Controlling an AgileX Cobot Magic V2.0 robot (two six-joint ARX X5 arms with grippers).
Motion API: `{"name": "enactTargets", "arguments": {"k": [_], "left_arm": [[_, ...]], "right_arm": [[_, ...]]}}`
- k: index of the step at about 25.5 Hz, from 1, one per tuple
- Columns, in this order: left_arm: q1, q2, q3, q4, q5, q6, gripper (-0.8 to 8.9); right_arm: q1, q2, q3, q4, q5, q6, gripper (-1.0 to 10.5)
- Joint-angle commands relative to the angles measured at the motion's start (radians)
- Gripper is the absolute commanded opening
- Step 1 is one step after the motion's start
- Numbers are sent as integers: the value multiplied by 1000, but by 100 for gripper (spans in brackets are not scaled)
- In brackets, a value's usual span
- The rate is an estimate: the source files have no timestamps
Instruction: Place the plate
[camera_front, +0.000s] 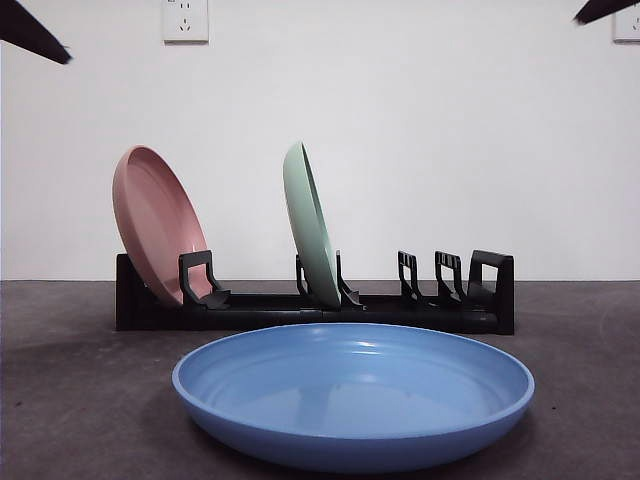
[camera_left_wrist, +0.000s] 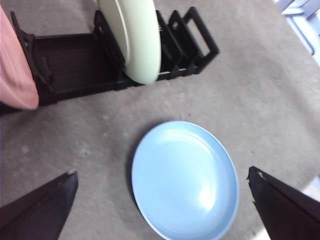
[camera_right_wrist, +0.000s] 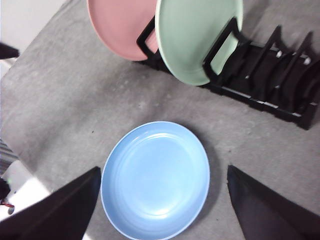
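A blue plate (camera_front: 352, 395) lies flat on the grey table in front of the black dish rack (camera_front: 400, 312). Both wrist views look down on the blue plate (camera_left_wrist: 185, 180) (camera_right_wrist: 156, 179) from high above. My left gripper (camera_left_wrist: 162, 210) hangs open over it, holding nothing. Open and empty as well, my right gripper (camera_right_wrist: 162, 200) hovers above the same plate. In the front view the arms show only as black tips at the top corners (camera_front: 32, 32) (camera_front: 606, 8).
A pink plate (camera_front: 158, 225) leans in the rack's left end slot and a green plate (camera_front: 310, 225) stands on edge near its middle. Several slots (camera_front: 440, 280) on the rack's right side hold nothing. A white wall stands behind.
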Motion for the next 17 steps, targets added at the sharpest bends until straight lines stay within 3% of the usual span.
{"name": "enactTargets", "arguments": {"k": [1, 4, 11, 15, 17], "left_arm": [[-16, 88, 94, -26, -58, 33, 559], [-30, 175, 197, -82, -180, 66, 559], [-77, 474, 534, -242, -594, 143, 559], [-105, 627, 661, -243, -856, 160, 559], [-107, 698, 707, -226, -922, 161, 559]], "right_arm": [[-12, -28, 13, -18, -6, -27, 404], [-15, -64, 13, -44, -6, -24, 404], [-15, -119, 13, -60, -23, 8, 404], [-15, -119, 13, -52, -21, 8, 404], [-15, -119, 13, -52, -21, 8, 404]]}}
